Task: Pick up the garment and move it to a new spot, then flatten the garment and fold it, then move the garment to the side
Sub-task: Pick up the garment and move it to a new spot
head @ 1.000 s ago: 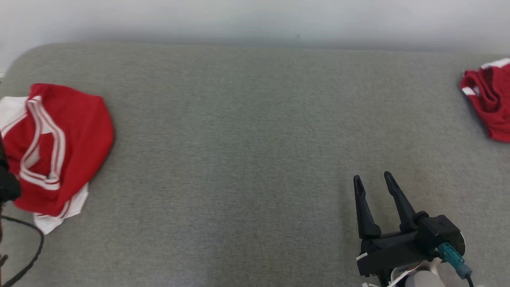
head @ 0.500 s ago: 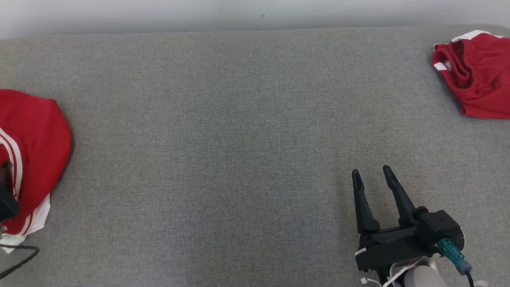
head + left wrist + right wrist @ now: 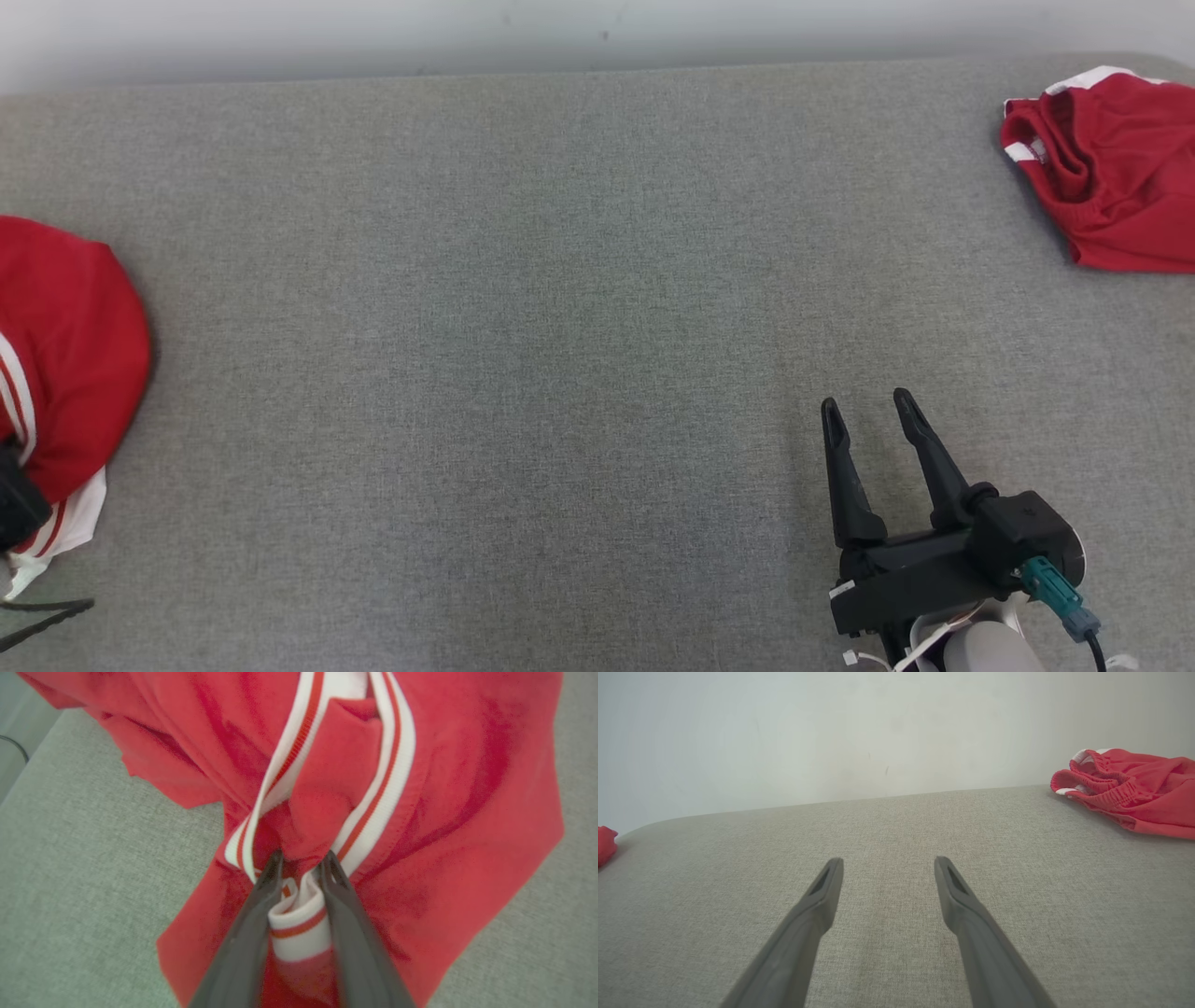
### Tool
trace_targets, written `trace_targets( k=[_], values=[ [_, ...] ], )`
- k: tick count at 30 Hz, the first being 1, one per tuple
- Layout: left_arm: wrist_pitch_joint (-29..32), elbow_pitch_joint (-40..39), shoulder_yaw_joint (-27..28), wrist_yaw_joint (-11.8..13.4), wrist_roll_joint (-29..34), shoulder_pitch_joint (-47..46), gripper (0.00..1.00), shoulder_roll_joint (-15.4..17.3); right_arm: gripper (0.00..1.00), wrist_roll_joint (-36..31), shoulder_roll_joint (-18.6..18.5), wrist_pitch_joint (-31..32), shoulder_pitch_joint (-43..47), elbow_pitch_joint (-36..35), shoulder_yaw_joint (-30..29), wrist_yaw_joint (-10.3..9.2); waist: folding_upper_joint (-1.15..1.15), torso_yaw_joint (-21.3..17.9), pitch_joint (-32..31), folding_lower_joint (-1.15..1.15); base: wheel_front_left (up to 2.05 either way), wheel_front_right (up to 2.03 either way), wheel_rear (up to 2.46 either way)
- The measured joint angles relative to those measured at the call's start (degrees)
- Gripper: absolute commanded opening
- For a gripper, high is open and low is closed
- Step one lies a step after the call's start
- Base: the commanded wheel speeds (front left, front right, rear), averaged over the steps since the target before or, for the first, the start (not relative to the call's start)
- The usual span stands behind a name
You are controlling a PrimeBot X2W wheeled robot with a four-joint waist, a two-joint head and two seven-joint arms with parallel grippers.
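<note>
Garment [image 3: 65,355]: 9 o'clock; my left gripper [image 3: 301,858] nips its striped trim [image 3: 299,926] for the lift. Right gripper [image 3: 866,403]: 5 o'clock, jaws wide; I judge it spare. Shorts [image 3: 1111,177]: 2 o'clock.

A grey, cloth-covered surface [image 3: 560,327] stretches wide across the head view. A red garment [image 3: 65,355] with white striped trim lies crumpled on it at 9 o'clock, at the edge of the view. Red shorts [image 3: 1120,205] with an elastic waistband lie bunched at 2 o'clock, well apart from it.
</note>
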Motion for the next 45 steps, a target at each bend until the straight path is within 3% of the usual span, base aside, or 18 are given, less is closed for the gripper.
trace_targets(
  k=[10,19,26,32,45],
  values=[
    [-12.5,-1.2,-0.8,0.0,0.1,-3.2,0.00,-0.4,1.00,-0.3,0.0,0.0,0.4,0.9,-1.1,-0.01,-0.01,0.8,-2.9,0.00,0.00,0.00,0.00],
    [-18.1,-8.0,-4.2,0.0,0.0,-6.6,0.00,-0.7,1.00,-0.1,0.0,0.0,1.3,1.6,-1.1,-0.01,-0.01,2.5,-5.9,-0.01,0.00,0.00,0.00],
    [-19.2,-17.9,-7.1,0.0,-0.9,-9.4,0.00,-1.7,1.00,0.7,0.0,0.0,1.6,1.9,-0.8,-0.01,-0.01,2.9,-8.3,-0.01,0.00,0.00,0.00],
    [-17.4,-28.5,-8.0,0.1,-4.0,-11.1,0.00,-5.5,1.00,1.8,0.0,0.0,1.8,1.8,-0.5,-0.01,-0.01,1.5,-9.3,-0.01,0.00,0.00,0.00],
    [-11.4,-48.2,-14.3,3.6,-7.6,-10.5,0.00,-16.5,1.00,3.4,0.0,0.0,1.7,1.9,-0.4,0.00,-0.01,-5.2,-9.0,-0.01,0.00,0.00,0.00]
  ],
)
